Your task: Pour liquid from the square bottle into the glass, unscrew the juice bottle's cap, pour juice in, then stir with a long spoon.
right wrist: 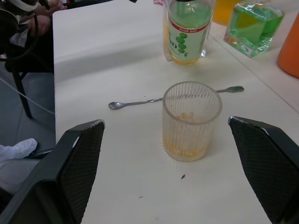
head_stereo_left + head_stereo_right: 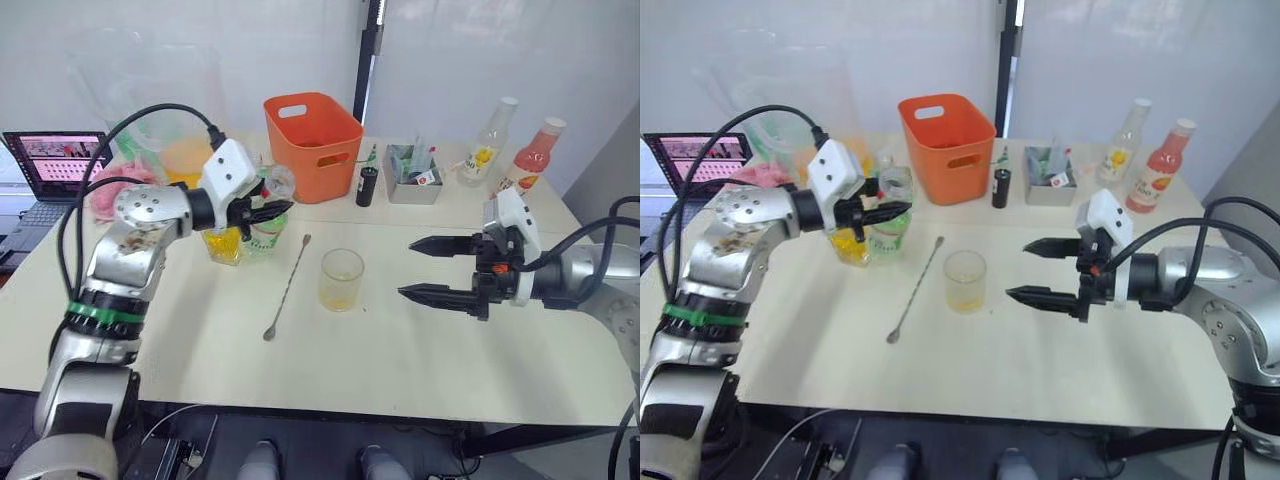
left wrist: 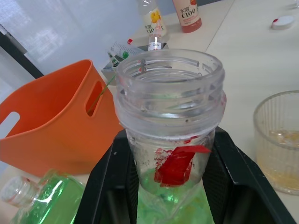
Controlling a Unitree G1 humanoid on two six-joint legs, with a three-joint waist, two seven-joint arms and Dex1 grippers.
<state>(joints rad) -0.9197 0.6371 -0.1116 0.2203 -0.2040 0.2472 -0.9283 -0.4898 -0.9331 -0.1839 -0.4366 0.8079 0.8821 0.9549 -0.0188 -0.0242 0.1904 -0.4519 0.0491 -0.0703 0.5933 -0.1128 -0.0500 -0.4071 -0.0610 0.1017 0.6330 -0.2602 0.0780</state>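
1. Left claw [image 2: 268, 212]: fingers closed around the neck of the juice bottle [image 2: 266, 232], which stands upright on the surface [image 2: 400, 350]; its mouth is uncapped, as the left wrist view shows [image 3: 169, 77].
2. Square bottle [image 2: 224, 243]: touching or just beside the juice bottle at its 9 o'clock, yellow liquid visible, largely hidden by the left arm.
3. Right claw [image 2: 425, 268]: spread wide and holding nothing, at 3 o'clock of the glass [image 2: 342, 279], apart from it.
4. Glass: upright near the centre of the surface, with a shallow layer of yellow liquid at the bottom.
5. Long spoon [image 2: 288, 286]: lying flat at 9 o'clock of the glass, between the glass and the juice bottle, bowl toward the near edge.
6. Orange basket [image 2: 313, 143]: at 12 o'clock of the glass, toward the far edge.
7. Yellow-labelled bottle [image 2: 487, 144] and pink-red bottle [image 2: 533, 156]: side by side at 1–2 o'clock.
8. A small white cap [image 3: 284, 21] lies on the surface in the left wrist view; whether it is the juice bottle's cannot be told.
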